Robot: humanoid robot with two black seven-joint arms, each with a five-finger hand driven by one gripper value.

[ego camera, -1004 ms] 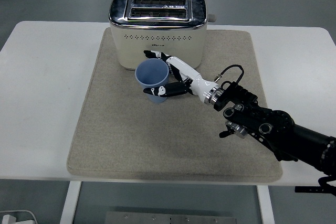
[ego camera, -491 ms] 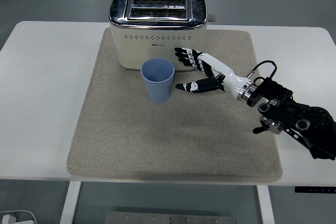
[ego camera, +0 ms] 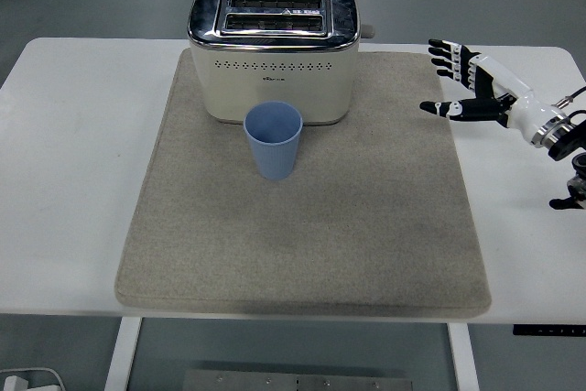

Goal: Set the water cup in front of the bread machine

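Head view shows a smooth blue plastic water cup (ego camera: pixel 273 139), tapered and upright, on a coarse beige felt mat (ego camera: pixel 302 226), just at the 6 o'clock side of the bread machine (ego camera: pixel 271 52), a rounded cream box with a shiny chrome top and two slots. At 3 o'clock, over the white table (ego camera: pixel 73 162) just off the mat's edge, the right hand (ego camera: pixel 469 87), white-shelled with black joints, is spread and empty.
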